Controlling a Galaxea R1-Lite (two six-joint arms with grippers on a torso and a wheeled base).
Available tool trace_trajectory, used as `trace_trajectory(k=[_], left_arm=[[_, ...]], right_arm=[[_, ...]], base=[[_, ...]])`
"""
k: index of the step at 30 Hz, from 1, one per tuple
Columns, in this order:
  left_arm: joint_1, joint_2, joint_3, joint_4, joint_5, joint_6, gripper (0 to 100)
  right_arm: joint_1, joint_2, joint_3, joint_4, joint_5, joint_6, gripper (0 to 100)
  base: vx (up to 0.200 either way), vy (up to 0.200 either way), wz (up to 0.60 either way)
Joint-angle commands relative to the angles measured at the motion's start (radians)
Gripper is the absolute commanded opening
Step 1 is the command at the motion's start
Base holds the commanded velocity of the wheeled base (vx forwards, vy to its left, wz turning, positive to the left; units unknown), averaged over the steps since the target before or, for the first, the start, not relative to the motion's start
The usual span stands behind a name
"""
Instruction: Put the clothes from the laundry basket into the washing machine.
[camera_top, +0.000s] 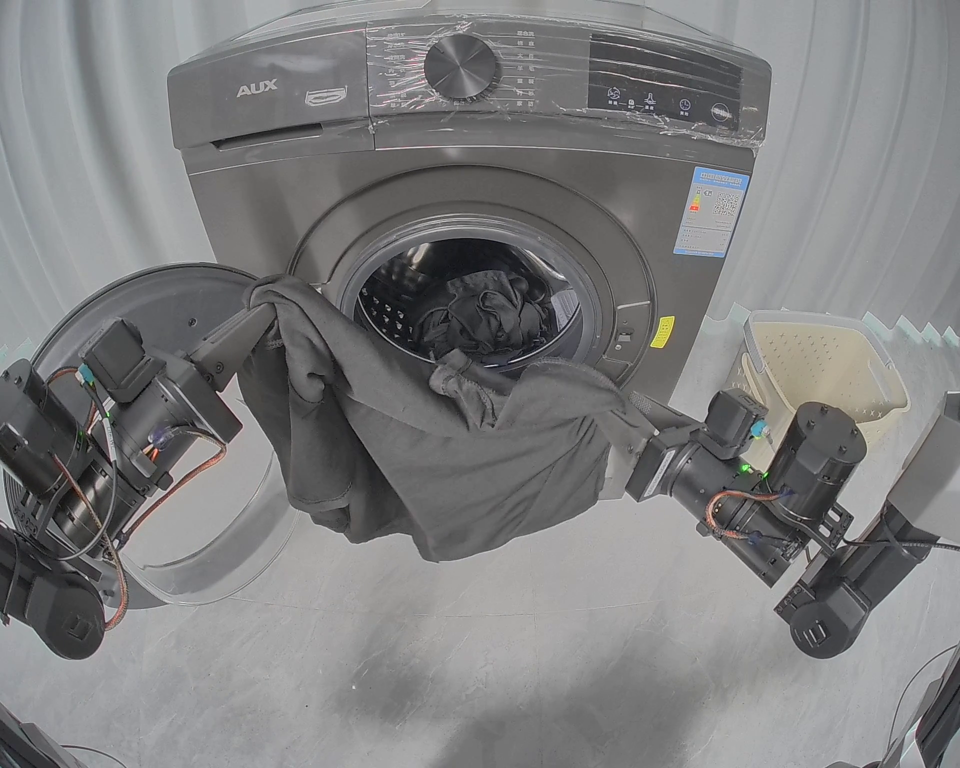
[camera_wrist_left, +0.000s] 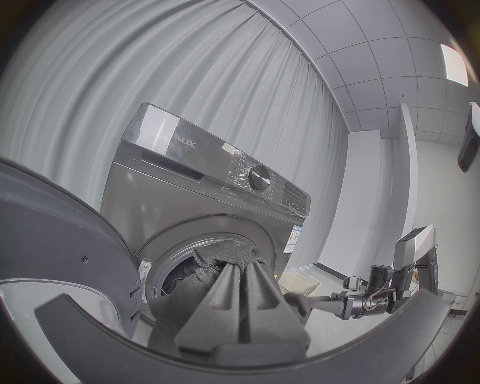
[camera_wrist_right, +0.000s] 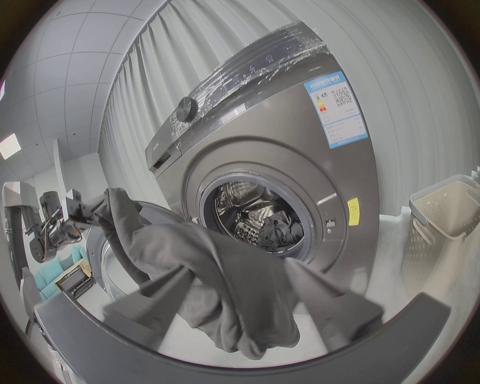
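Note:
A dark grey garment (camera_top: 440, 450) hangs spread in front of the washing machine's (camera_top: 300, 200) open drum. My left gripper (camera_top: 262, 318) is shut on its upper left corner (camera_wrist_left: 225, 255), just beside the drum's rim. My right gripper (camera_top: 625, 425) is at the garment's right end, below and right of the opening. In the right wrist view its fingers (camera_wrist_right: 160, 295) stand wide apart, and the cloth (camera_wrist_right: 225, 280) lies between them and drapes down. More dark clothes (camera_top: 485, 315) lie inside the drum (camera_wrist_right: 260, 220). The cream laundry basket (camera_top: 820, 370) stands right of the machine.
The round machine door (camera_top: 160, 300) is swung open to the left, behind my left arm. Grey curtains (camera_top: 860, 150) hang behind the machine. The pale floor (camera_top: 500, 650) in front is bare.

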Motion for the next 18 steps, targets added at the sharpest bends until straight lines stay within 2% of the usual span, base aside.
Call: trace_trajectory(k=[1, 3, 6, 10, 18], left_arm=[[-0.010, 0.003, -0.001, -0.001, 0.001, -0.001, 0], [-0.013, 0.005, -0.003, -0.001, 0.004, -0.001, 0], [-0.023, 0.006, -0.001, -0.001, 0.006, -0.001, 0], [-0.027, 0.006, 0.002, -0.001, 0.007, -0.001, 0], [-0.053, -0.003, 0.014, -0.001, 0.009, 0.004, 0]], right_arm=[[0.003, 0.006, 0.068, 0.001, 0.007, -0.002, 100], [0.008, 0.007, 0.101, 0.001, 0.011, -0.005, 100], [0.021, 0.006, 0.157, 0.000, 0.056, -0.022, 100], [0.043, 0.007, 0.202, 0.000, 0.073, -0.023, 100], [0.063, 0.043, 0.177, 0.000, 0.073, -0.025, 100]], base=[[0.000, 0.000, 0.00], [0.000, 0.000, 0.00], [0.000, 0.000, 0.00], [0.000, 0.000, 0.00], [0.000, 0.000, 0.00]])
